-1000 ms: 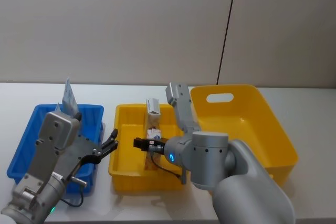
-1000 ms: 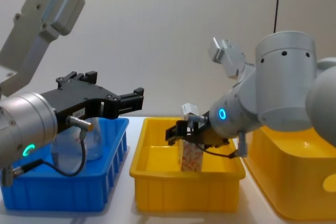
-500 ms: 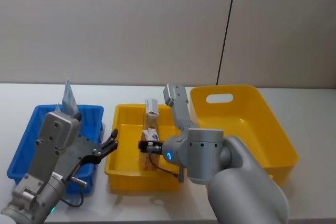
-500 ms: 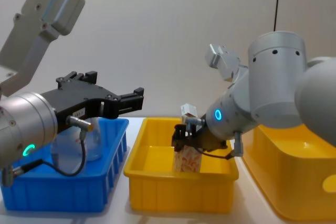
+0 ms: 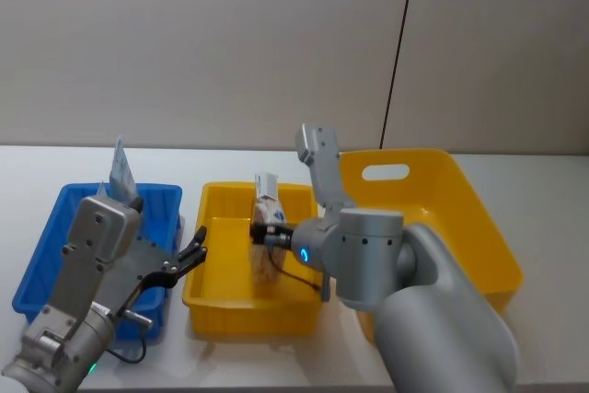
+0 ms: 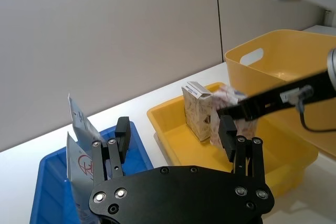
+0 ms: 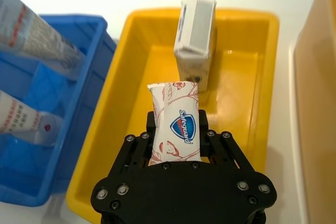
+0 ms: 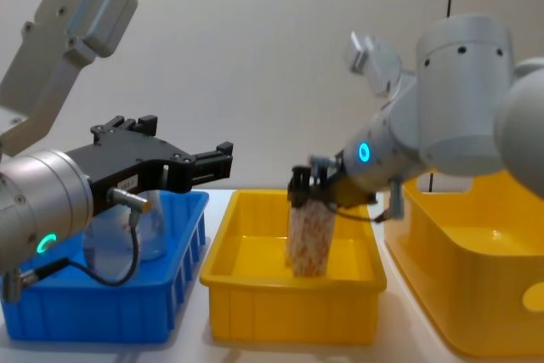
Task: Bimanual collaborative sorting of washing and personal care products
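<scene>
Rightmost, and biggest of all:
- Big yellow tub: off to the right of the right gripper, beside the yellow tray.
- Yellow tray: directly beneath the right gripper (the middle one of the three containers).
- Blue tray: below and behind the left gripper.
- Left gripper: hovers above the blue tray's right-hand edge and points towards the yellow tray. Its fingers are spread wide with nothing between them.
- Right gripper: hangs over the yellow tray, clamped from both sides on the small carton.
- Squeeze tube: white with red print, leaning in the blue tray, behind and below the left gripper. A second tube lies beside it.
- Tall cream carton: upright in the yellow tray, just beyond the right gripper's fingertips and near the small carton.
- Small carton: white with an orange pattern and a blue mark, gripped upright between the right gripper's fingers. Its lower end dips below the yellow tray's rim; whether it touches the floor cannot be told.
</scene>
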{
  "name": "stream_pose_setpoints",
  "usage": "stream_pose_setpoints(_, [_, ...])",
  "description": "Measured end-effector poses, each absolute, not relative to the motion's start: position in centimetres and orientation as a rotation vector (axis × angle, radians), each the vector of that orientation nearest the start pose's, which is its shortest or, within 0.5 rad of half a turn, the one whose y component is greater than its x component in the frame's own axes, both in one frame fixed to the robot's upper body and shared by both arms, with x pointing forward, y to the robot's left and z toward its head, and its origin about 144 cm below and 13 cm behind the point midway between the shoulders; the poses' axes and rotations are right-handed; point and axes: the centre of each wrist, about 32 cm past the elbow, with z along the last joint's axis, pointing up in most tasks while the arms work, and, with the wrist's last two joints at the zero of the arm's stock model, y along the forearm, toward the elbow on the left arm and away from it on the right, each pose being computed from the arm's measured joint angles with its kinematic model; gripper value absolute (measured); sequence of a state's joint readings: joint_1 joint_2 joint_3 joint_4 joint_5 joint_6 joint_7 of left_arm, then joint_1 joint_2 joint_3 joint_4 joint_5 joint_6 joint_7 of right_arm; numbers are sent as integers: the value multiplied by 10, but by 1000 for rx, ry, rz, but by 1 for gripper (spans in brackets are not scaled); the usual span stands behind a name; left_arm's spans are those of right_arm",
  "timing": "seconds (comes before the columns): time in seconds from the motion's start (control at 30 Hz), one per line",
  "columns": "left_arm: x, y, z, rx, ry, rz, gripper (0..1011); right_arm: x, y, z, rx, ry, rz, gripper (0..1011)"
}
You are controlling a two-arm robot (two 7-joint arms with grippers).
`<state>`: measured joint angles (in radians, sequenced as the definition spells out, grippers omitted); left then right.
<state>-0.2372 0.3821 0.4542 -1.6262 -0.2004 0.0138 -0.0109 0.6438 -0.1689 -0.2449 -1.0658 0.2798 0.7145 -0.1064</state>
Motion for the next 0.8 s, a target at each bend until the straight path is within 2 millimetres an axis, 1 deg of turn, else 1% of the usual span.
stream_pose_setpoints(0.23, [492,198,1204,61,-268,1124,1001,602,-88,1275,-289,457,-1240,367])
stream_pose_setpoints(0.27, [492,198,1204,61,-268,1124,1001,602,-88,1275,-289,457,-1240,367])
stream_pose_setpoints(0.33, [492,198,1204,61,-268,1124,1001,598,-91,1282,-269,431,-1247,367])
stream_pose_setpoints(0.37, [492,198,1204,61,-268,1124,1001,595,-93,1289,-250,410,-1253,367])
stream_pose_setpoints(0.43, [492,198,1204,61,-268,1124,1001,592,-96,1295,-238,392,-1261,367])
stream_pose_setpoints(0.47, [492,198,1204,61,-268,1124,1001,589,-100,1302,-224,374,-1272,367])
stream_pose_setpoints(0.6, [492,198,1204,61,-268,1124,1001,583,-108,1312,-208,348,-1296,367])
stream_pose_setpoints(0.7, [492,198,1204,61,-268,1124,1001,574,-121,1323,-192,325,-1331,366])
stream_pose_setpoints(0.77, [492,198,1204,61,-268,1124,1002,570,-128,1328,-188,318,-1351,367])
stream_pose_setpoints(0.8, [492,198,1204,61,-268,1124,1001,570,-128,1328,-188,318,-1351,367])
